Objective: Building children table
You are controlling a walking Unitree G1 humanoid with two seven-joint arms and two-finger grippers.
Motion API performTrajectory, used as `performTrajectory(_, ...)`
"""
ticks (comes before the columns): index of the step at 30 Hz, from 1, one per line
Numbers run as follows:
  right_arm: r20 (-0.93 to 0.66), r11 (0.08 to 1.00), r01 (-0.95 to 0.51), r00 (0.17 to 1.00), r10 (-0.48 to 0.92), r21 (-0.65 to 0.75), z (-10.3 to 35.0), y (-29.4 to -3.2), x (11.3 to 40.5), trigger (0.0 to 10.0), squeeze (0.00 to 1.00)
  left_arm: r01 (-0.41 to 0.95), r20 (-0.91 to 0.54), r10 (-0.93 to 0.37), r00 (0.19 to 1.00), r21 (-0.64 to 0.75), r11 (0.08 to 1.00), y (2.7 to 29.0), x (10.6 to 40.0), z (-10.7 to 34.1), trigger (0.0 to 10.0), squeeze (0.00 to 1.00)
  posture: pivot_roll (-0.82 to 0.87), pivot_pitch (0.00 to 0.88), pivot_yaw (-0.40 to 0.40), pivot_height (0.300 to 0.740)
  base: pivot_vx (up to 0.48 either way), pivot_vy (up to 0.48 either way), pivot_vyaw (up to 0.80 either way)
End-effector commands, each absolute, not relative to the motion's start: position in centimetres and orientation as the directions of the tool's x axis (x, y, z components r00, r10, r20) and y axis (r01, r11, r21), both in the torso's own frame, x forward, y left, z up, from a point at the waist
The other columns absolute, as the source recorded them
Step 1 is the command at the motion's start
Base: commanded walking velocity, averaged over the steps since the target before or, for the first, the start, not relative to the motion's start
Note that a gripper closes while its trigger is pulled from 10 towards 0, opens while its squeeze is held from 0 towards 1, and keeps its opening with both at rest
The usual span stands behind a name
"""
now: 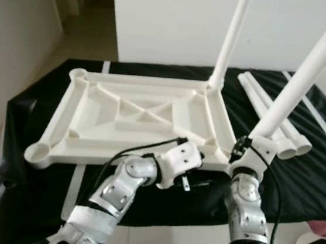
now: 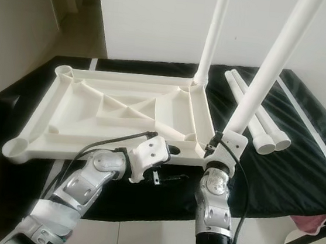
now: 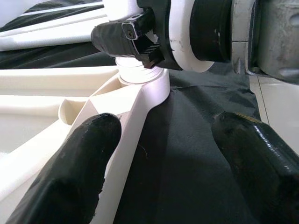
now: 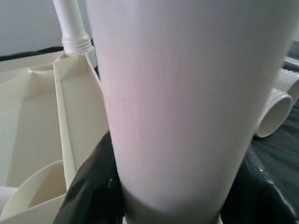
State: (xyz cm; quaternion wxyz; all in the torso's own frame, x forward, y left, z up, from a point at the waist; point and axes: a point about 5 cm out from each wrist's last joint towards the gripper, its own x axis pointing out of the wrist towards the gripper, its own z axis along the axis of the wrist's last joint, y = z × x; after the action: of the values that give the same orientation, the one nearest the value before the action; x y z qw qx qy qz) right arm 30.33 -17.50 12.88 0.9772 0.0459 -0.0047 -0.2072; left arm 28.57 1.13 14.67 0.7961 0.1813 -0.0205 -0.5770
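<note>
The white table frame (image 1: pixel 139 119) lies upside down on the black-covered tabletop (image 1: pixel 316 175). One leg already stands in the far corner socket. The right end effector (image 1: pixel 253 150) is closed around the second leg (image 1: pixel 310 68), seated at the near right corner socket. The left end effector (image 3: pixel 163 154) is open, one finger resting against the frame rail beside that corner. Keep the leg aligned with the socket axis while turning (a tilt risks binding). Two spare legs (image 1: pixel 269 116) lie nearby.

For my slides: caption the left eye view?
Right gripper seats a white leg into the upturned tabletop.
</note>
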Motion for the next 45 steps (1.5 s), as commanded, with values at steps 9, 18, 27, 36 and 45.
performTrajectory(9,-0.056,0.908,0.407,0.913,-0.404,0.094,11.9,-18.4,30.4,10.0,1.00,0.875,-0.152,-0.889,0.432,0.309,0.372,1.7,28.9,14.5,10.0,0.00,0.01,0.000,-0.017,0.740,0.000,0.000,0.00)
performTrajectory(18,-0.013,0.916,0.396,0.918,-0.396,0.073,12.5,-19.0,30.2,10.0,1.00,0.877,-0.153,-0.891,0.428,0.310,0.368,1.5,28.8,14.4,10.0,0.00,0.01,0.000,-0.008,0.740,0.000,0.000,0.00)
performTrajectory(27,0.011,0.941,0.332,0.943,-0.334,0.055,12.3,-19.9,29.1,10.0,0.00,0.881,-0.137,-0.901,0.412,0.313,0.356,0.8,28.9,14.9,10.0,0.00,-0.01,0.000,-0.010,0.740,0.000,0.000,0.00)
performTrajectory(36,0.047,0.990,0.141,0.989,-0.143,0.028,13.2,-22.3,29.8,10.0,0.00,0.900,-0.164,-0.911,0.379,0.294,0.322,0.5,28.4,14.5,10.0,0.00,-0.01,0.000,-0.017,0.740,0.000,0.000,0.00)
performTrajectory(45,0.044,0.995,-0.097,0.994,0.098,-0.023,13.6,-22.5,30.5,10.0,0.00,0.892,-0.179,-0.900,0.398,0.303,0.334,0.3,28.2,14.3,10.0,0.00,0.01,0.000,-0.033,0.740,0.000,0.000,0.00)
